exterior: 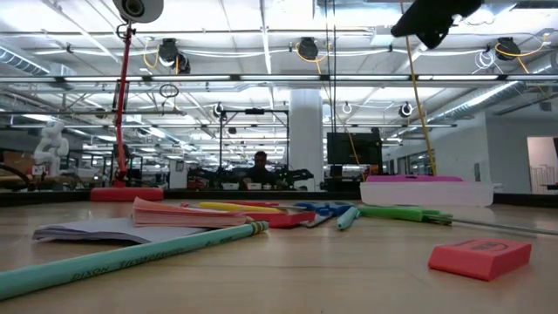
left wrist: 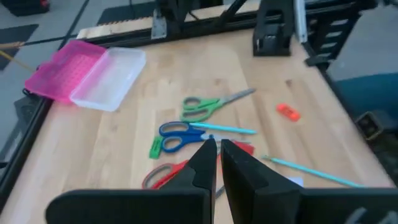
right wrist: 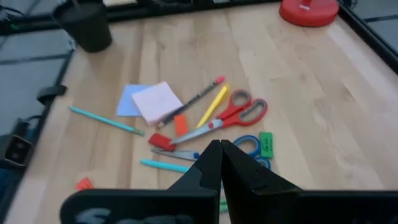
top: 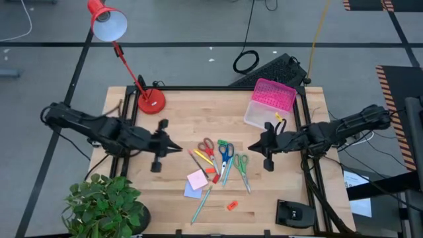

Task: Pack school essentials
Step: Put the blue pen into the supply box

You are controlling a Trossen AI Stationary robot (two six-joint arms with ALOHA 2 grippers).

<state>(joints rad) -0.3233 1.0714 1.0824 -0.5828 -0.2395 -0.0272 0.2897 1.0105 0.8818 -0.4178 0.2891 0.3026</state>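
Observation:
The school essentials lie loose at the table's middle. They are red scissors [top: 207, 147], blue scissors [top: 226, 153], green scissors [top: 240, 165], a yellow pen [top: 203, 158], a pink sticky pad [top: 197, 179] resting on a lavender one [top: 190, 192], a teal pencil [top: 201, 203] and an orange eraser [top: 232, 205]. My left gripper [top: 176, 149] hovers shut just left of the pile, its fingers [left wrist: 208, 158] pointing at it. My right gripper [top: 252, 147] hovers shut just right of the pile, above the blue scissors [right wrist: 249, 146] in its wrist view.
A clear box with its pink lid open [top: 269, 102] sits at the far right. A red desk lamp [top: 151, 100] stands at the far left, and a potted plant [top: 106, 205] at the near left corner. A black device [top: 294, 213] lies at the near right.

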